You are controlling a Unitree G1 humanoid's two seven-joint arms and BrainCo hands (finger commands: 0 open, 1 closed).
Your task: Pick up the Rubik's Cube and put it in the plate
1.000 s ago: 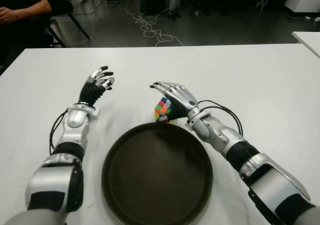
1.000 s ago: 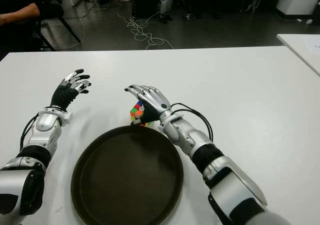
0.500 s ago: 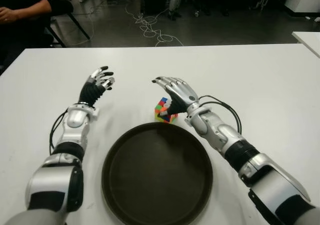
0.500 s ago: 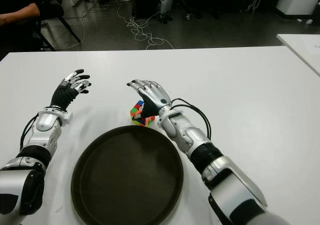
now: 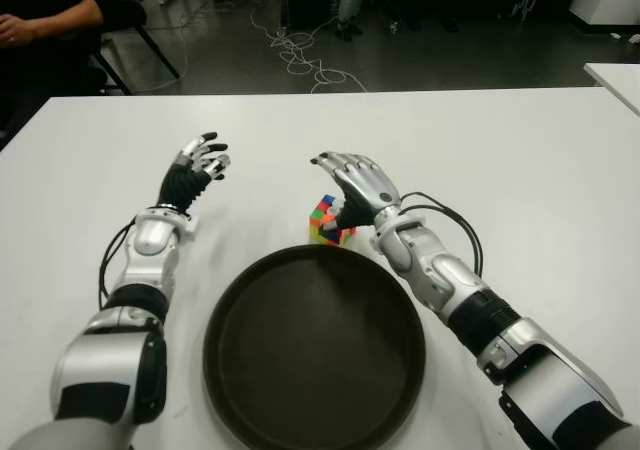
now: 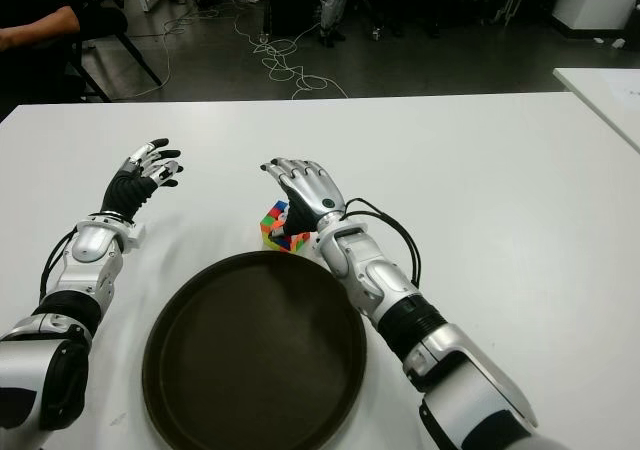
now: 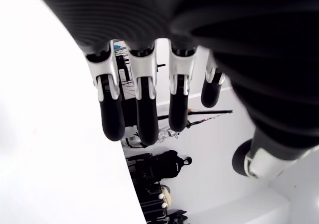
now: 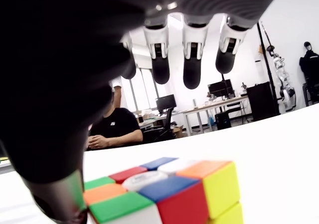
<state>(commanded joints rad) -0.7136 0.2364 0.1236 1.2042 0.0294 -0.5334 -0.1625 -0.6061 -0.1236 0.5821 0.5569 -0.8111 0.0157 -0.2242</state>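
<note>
— Where do we find the right hand?
— Raised over the Rubik's Cube, palm down, forearm slanting in from four o'clock. Its fingers are stretched out above the cube and grip nothing; the wrist view shows clear air between the fingertips and the cube's top face, though the thumb sits close beside it and we can't quite tell whether it touches.

— And the cube itself?
— It sits on the white table, just beyond the rim of the dark round plate at about twelve o'clock, not in it.

— The left hand?
— It shows at about ten o'clock from the plate, well apart from the cube, wrist bent up, fingers loosely extended and empty.

— Any writing we can read?
— None. The cube shows green, red, orange, yellow, blue and white stickers, but no legible logo.

— Anything else?
— A seated person at the far left.
</note>
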